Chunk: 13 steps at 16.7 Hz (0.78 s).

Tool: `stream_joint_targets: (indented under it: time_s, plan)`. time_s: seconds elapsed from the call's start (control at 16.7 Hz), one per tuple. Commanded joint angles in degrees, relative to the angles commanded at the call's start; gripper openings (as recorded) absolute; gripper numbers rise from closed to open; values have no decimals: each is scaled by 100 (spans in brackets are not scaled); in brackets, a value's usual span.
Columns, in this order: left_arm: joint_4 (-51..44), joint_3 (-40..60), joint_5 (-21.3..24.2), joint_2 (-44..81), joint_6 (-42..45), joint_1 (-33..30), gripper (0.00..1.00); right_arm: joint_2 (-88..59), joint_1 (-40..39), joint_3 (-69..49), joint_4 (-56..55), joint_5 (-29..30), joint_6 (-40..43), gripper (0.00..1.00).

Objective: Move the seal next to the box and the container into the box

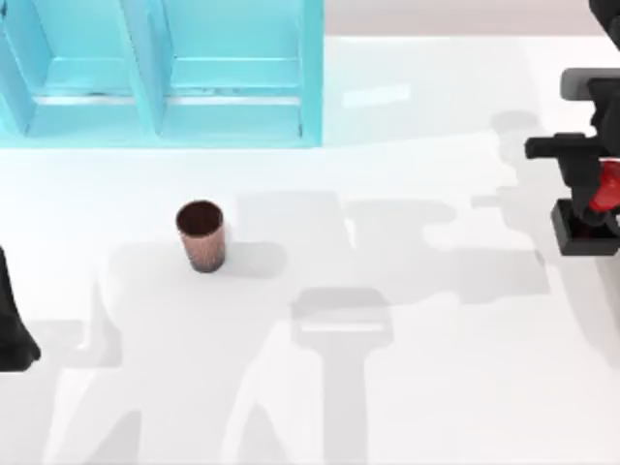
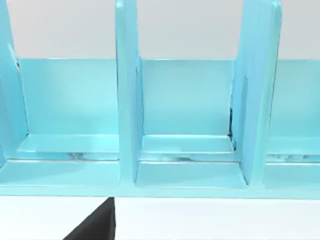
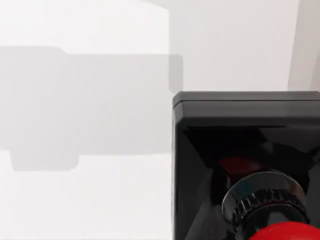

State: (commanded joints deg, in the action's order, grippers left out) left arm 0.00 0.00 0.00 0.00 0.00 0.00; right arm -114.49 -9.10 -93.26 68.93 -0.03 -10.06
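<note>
The seal (image 1: pixel 585 232), a black square block with a glossy red knob, sits at the far right edge of the table. My right gripper (image 1: pixel 591 189) hovers right at the knob. The right wrist view shows the seal (image 3: pixel 235 145) very close, block and knob together. The container (image 1: pixel 201 235), a copper-brown cup with a dark inside, stands upright left of centre, in front of the box. The light-blue box (image 1: pixel 310 77) with upright dividers sits at the back left. My left gripper (image 1: pixel 14 334) is parked at the left edge.
The left wrist view looks into the box (image 2: pixel 127 125), whose dividers split it into open compartments. White tabletop stretches between the container and the seal, crossed by the arms' shadows.
</note>
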Motion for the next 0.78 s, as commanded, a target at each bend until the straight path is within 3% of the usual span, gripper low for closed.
stream_joint_targets:
  time_s: [0.24,0.78]
  plan:
    - [0,0,0,0,0,0,100,1,0,15,-15,-1,0,0]
    - [0,0,0,0,0,0,100,1,0,15,-15,-1,0,68]
